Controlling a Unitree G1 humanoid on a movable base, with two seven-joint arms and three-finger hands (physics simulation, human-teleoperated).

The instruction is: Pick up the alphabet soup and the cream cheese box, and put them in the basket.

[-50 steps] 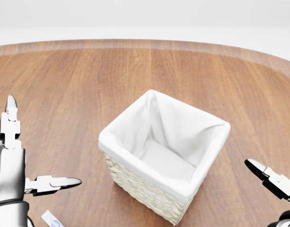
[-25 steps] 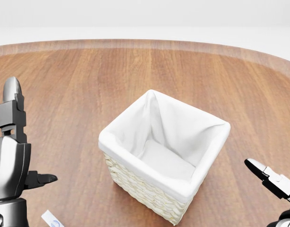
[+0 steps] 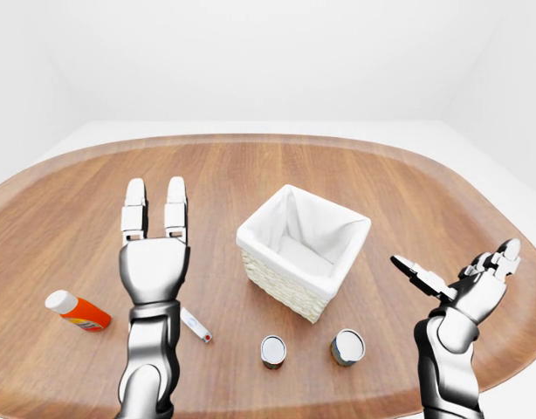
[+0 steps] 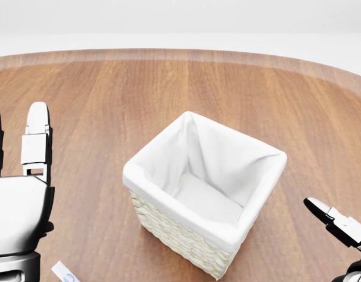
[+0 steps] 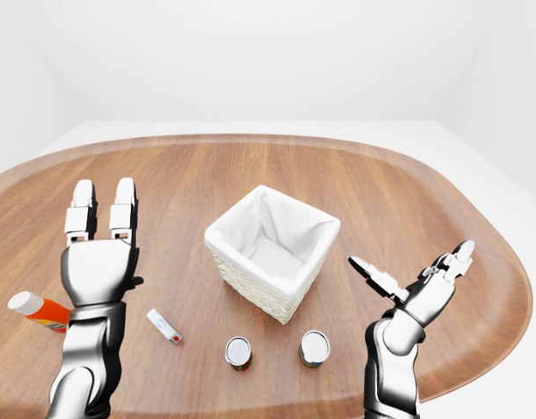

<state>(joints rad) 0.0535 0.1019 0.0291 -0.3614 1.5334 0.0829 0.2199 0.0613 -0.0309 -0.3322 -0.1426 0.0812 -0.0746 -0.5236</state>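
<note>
Wood-grain worktop (image 3: 250, 175) fills the left-eye view, with a wicker basket (image 3: 304, 251) lined in white cloth sitting near the middle. The left robot hand (image 3: 153, 249) is raised with its back to the camera, fingers straight up and spread, nothing in it. The right robot hand (image 3: 464, 284) is at the right edge, fingers splayed apart and empty too. Below the basket two cans lie on the worktop, a left can (image 3: 273, 351) and a right can (image 3: 347, 346); can't tell which is the alphabet soup. A small flat white box (image 3: 196, 325) lies just beside the left forearm, and an orange bottle (image 3: 78, 311) sits far left.

Head view is mostly basket, its inside bare, with one fingertip of the right hand poking in at bottom right.

Right-eye view shows pretty much the same layout, just shifted left.
</note>
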